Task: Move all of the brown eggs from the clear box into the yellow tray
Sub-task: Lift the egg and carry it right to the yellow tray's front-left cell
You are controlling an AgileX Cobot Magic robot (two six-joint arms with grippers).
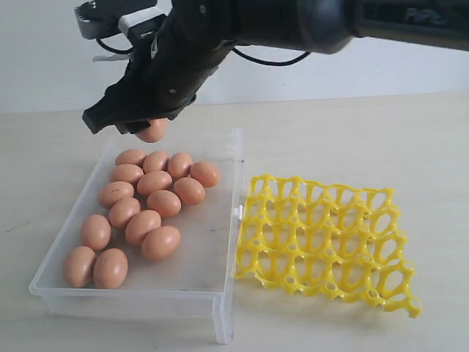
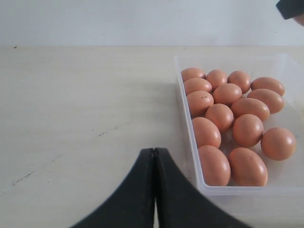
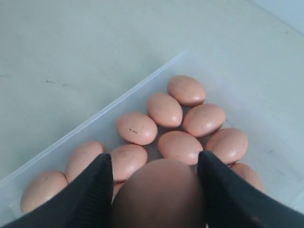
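Observation:
Several brown eggs lie clustered in the clear box on the left of the table. My right gripper hangs above the box's far end, shut on one brown egg. In the right wrist view that egg fills the gap between the black fingers, with the other eggs below. The yellow tray sits right of the box with nothing in its cups. My left gripper is shut and empty, held well above the table out in front of the box.
The right arm stretches across the top of the exterior view from the right. A small latch sits on the box wall facing the tray. Bare table lies left of the box and beyond the tray.

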